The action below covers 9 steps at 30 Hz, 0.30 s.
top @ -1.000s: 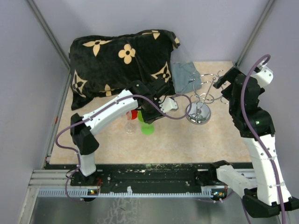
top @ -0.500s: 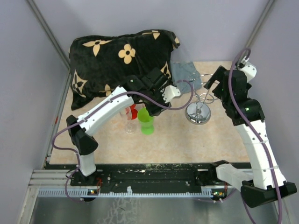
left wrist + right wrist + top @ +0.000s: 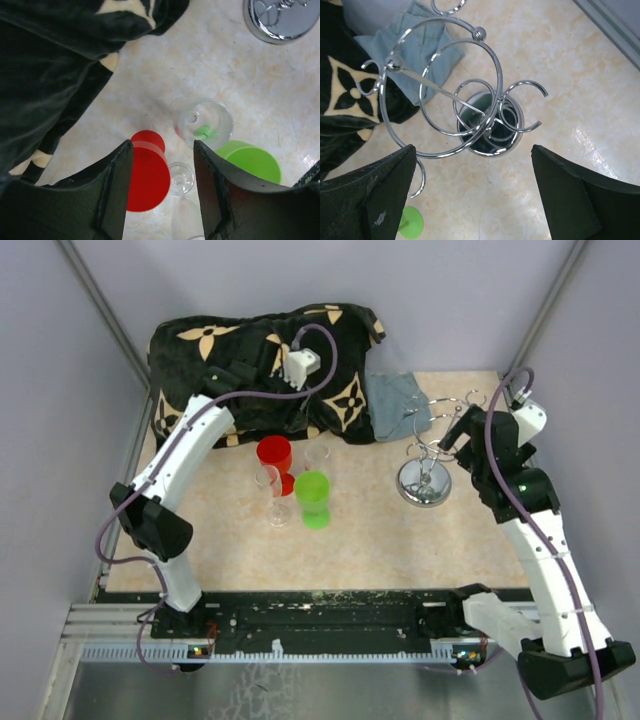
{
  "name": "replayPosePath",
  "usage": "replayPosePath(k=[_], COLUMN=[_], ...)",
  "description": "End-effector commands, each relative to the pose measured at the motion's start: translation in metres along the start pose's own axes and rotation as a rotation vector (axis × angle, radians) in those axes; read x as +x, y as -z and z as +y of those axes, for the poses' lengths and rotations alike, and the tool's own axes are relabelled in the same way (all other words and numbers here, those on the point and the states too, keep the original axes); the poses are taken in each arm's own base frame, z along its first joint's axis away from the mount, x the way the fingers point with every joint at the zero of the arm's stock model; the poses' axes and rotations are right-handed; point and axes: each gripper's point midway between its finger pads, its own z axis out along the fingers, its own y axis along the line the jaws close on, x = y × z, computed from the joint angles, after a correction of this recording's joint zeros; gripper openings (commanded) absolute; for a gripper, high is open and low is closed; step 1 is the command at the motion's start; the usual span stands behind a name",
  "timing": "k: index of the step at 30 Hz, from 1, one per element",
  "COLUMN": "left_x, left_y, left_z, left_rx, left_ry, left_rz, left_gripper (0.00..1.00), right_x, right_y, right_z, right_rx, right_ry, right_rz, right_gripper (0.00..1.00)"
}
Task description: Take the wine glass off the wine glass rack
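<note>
Top external: beige tabletop (image 3: 400,540) bearing wine glass rack (image 3: 425,481), grey walls (image 3: 450,300) around.

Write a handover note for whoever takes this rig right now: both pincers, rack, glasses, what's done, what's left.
Left pincer: open, empty, raised clear of the glasses.
Right pincer: open, empty, hovering over the wine glass rack.
Rack: upright on the table, all loops bare.
Wine glass: standing on the table beside the red cup and green cup; a second clear glass stands close by them.
Done: nothing hangs on the rack.
Left: probably only pulling both arms back.
</note>
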Motion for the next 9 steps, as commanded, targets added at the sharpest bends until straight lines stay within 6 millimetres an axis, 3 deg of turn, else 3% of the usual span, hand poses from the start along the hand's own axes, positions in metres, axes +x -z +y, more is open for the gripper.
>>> replayPosePath(k=[1,9], left_x=[-0.027,-0.012], left_y=[0.020,0.020], left_z=[0.009,0.049], left_rx=[-0.005,-0.078], left_ry=[0.037,0.164], left_rz=[-0.141,-0.233], left_gripper=[0.57,0.57], right_x=[0.018,0.039], right_y=[-0.008,-0.020], right_z=[-0.004,0.001], right_rx=[0.013,-0.011], right_ry=[-0.050,-0.042], right_rz=[0.036,0.092], right_gripper=[0.97,0.98])
